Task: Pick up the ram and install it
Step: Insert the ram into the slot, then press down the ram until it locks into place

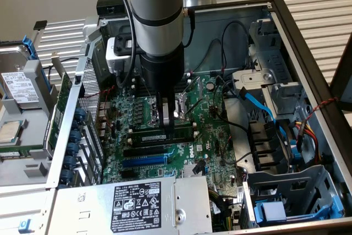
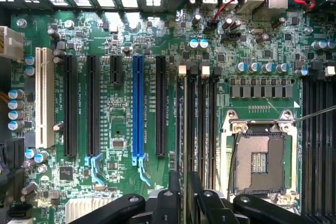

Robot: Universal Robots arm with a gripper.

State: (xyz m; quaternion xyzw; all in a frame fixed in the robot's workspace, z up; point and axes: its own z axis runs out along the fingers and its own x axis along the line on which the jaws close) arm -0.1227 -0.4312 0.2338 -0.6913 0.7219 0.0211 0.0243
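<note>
- The gripper is seen lowered inside the open computer case, close over the motherboard.
- The ram is found standing on edge in a black memory slot, the one nearest the expansion slots, beside the CPU socket.
- In the wrist view the fingers are placed one on each side of the ram's top edge, near the middle of the stick.
- The jaws are held slightly parted; a thin gap is made out on each side of the stick, so no clamping is observed.
- The blue expansion slot is noted well apart from the ram, with a black slot between.
- A labelled power supply is seen at the case's near edge in the exterior view.
</note>
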